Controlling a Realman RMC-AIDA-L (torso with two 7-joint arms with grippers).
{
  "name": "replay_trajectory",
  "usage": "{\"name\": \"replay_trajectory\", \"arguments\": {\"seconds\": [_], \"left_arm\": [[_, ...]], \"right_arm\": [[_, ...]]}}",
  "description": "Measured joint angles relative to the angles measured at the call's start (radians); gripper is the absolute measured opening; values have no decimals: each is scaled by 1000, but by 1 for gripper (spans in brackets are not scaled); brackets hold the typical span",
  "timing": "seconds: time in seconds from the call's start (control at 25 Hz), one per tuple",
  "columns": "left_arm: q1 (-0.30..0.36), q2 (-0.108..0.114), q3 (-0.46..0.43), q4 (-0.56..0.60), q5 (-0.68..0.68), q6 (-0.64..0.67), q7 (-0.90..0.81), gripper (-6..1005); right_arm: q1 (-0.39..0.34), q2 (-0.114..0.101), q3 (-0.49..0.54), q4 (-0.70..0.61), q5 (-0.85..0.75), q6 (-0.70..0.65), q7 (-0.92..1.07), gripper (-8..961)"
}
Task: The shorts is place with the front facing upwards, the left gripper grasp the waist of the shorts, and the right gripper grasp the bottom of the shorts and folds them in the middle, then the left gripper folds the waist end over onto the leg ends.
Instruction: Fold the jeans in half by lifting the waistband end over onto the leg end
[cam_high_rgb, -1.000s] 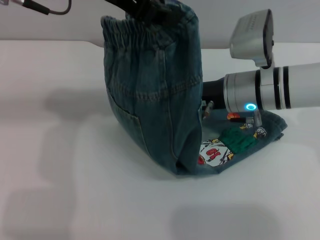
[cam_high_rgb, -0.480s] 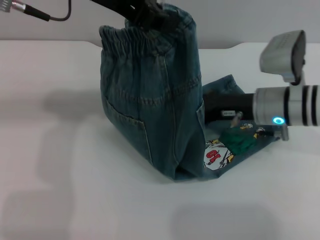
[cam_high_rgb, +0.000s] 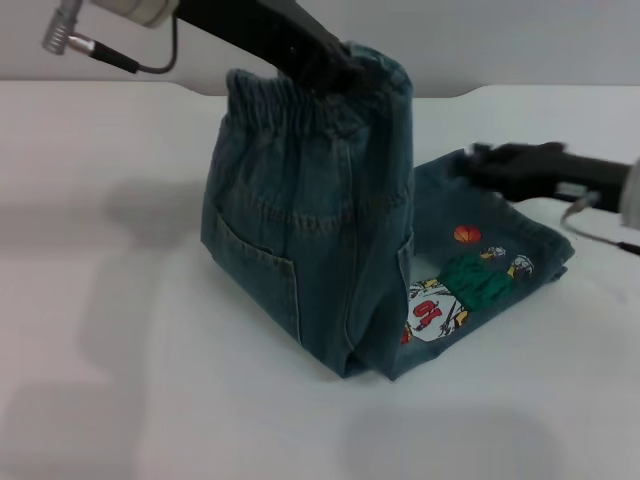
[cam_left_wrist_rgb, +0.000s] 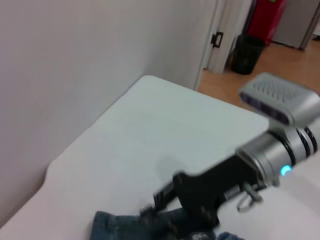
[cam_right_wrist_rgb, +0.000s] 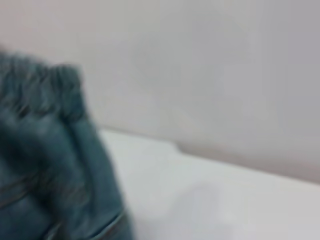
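Denim shorts (cam_high_rgb: 320, 240) are hanging from the left gripper (cam_high_rgb: 335, 72), whose jaws are clamped on the waist of the shorts (cam_high_rgb: 300, 105); lower half is lying on the white table (cam_high_rgb: 120, 380), bare all round. Right gripper (cam_high_rgb: 490, 160) is drawing back to the right, away from the shorts; cannot tell its jaw state. Cartoon patch (cam_high_rgb: 435, 310) is showing red numerals, not clearly readable.

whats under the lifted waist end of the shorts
The shorts hang from the left end effector, draping over their own leg part on the white table. The cartoon patch shows beside it; anything beneath the drape is hidden.
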Motion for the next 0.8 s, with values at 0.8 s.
{"name": "replay_trajectory", "arguments": {"seconds": [0.8], "left_arm": [[-21,-9,274,-120,-46,-309,-41,183]], "right_arm": [[-112,7,349,-27,9,1,-66,348]]}}
